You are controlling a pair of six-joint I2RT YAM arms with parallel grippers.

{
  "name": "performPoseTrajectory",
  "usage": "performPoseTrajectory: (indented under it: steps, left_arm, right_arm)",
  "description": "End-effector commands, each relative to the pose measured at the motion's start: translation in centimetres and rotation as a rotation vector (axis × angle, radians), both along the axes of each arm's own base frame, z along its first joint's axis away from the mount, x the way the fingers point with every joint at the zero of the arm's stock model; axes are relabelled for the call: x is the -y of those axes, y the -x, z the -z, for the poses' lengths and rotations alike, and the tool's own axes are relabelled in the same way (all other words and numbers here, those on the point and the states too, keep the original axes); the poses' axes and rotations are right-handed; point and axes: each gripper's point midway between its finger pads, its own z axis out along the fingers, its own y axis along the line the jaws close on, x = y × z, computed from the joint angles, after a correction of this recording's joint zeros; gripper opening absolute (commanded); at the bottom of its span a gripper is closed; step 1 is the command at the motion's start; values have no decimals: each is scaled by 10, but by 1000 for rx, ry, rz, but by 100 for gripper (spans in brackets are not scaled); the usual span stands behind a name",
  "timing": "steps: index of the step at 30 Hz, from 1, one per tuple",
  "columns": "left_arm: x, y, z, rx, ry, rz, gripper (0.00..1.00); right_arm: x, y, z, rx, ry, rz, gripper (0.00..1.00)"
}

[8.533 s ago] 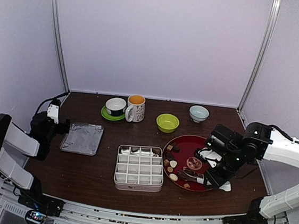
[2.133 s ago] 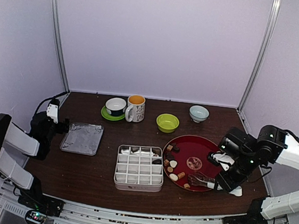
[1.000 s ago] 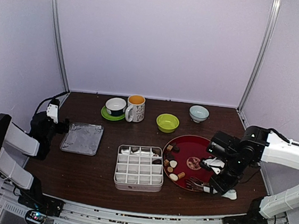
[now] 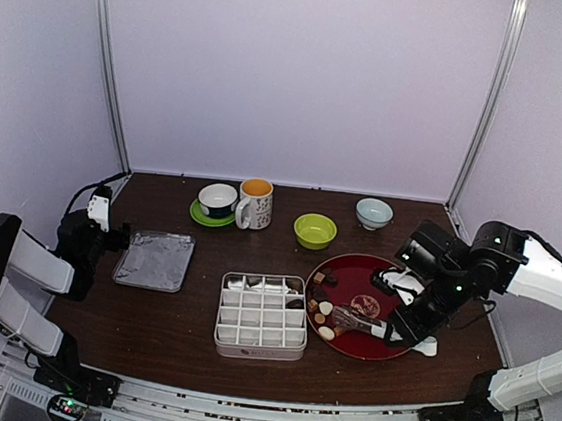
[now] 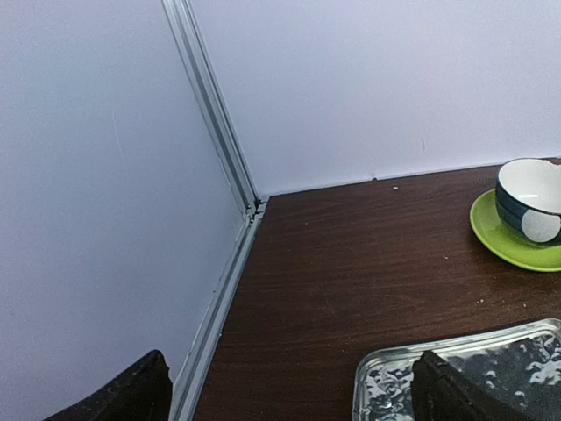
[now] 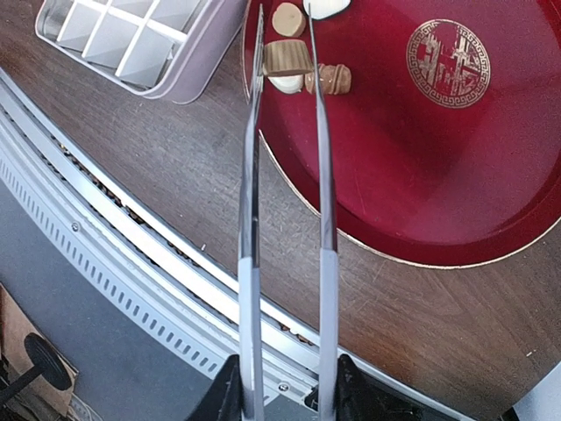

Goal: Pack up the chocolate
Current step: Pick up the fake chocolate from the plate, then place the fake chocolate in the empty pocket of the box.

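- Since a second ago my right arm has swung the tongs [image 4: 374,329] leftward across the red plate [image 4: 386,278], so their tips now sit in the cluster of chocolates [image 4: 322,313] on the plate's left side instead of over its near rim.
- From my right wrist view, the two blades now bracket one brown piece [image 6: 287,57], which sits between them near the tips. A white sweet lies just beside it and another brown one just to the right.
- My right gripper [image 6: 285,396] pinches the handles of the tongs, squeezing the blades toward each other (the blades look nearly parallel, so the squeeze is light).
- I cannot tell whether the brown piece is already off the plate or merely trapped against it.
- For the task, this reads to me as the moment of the pick: the sweet is caught but not yet carried.
- The divided box [image 4: 258,350] stands just left of the plate, close to the tips, so the carry should be short. Most of its cells look bare, with a few dark bits in the far row, too small to name.
- My guess at the risk: a small round piece may slip out if I lift with too loose a squeeze.
- My left gripper [image 5: 289,399] hangs spread wide and holds nothing, beside the far left corner of the foil tray [image 5: 491,364], well apart from the work.
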Motion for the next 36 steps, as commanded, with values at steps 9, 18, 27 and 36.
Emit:
performPoseTrajectory:
  steps: [9,18,27,36]
  left_arm:
    - [-5,-5,-16,57,12,-20,98]
    - [-5,-5,-16,56,12,-20,98]
    - [-6,-5,-16,56,12,-22,98]
    - [-6,-5,-16,56,12,-21,98]
  right_arm:
    - [-30,-19,-38,105,-167,-17,26]
    - [-62,-32,-51,132,-267,-34,25]
    - [-109,-46,-54,140,-334,-79,25]
    - [-120,-53,-16,154,-168,-112,25]
